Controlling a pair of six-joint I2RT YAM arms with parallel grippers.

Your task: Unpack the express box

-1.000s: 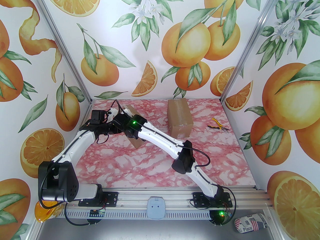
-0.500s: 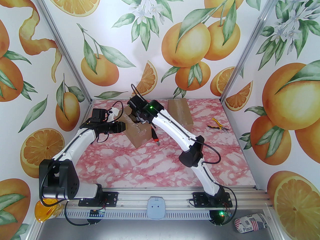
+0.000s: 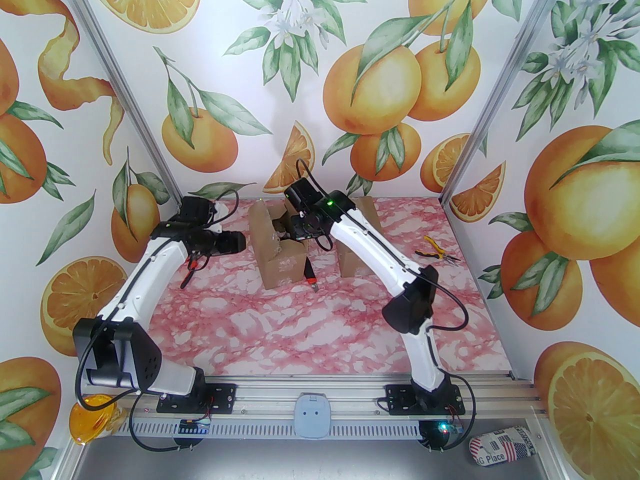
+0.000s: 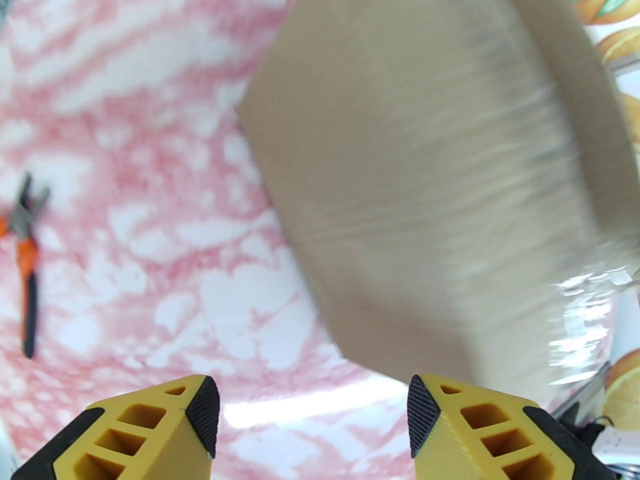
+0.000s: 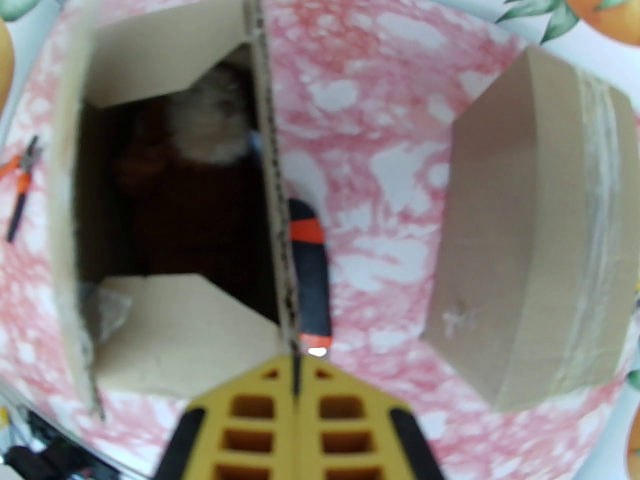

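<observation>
Fingers [image 5: 252, 408] of right gripper [image 5: 296, 368] pinched on upright flap [image 5: 270, 168] of express box [image 3: 277, 263], toward the back, centre; left gripper [image 4: 314, 408] spread wide, just left of it, facing its long side.

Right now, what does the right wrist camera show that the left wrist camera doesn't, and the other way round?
Right wrist view: the inside of the opened brown cardboard box, dark with something pale and fuzzy; the right tool shut on its upright flap; a black-and-orange utility knife; a sealed, taped cardboard box.
Left wrist view: the left tool, open and empty, facing the opened box's blurred outer wall.
Both: that box, the orange-handled pliers, the pink marbled table.
</observation>
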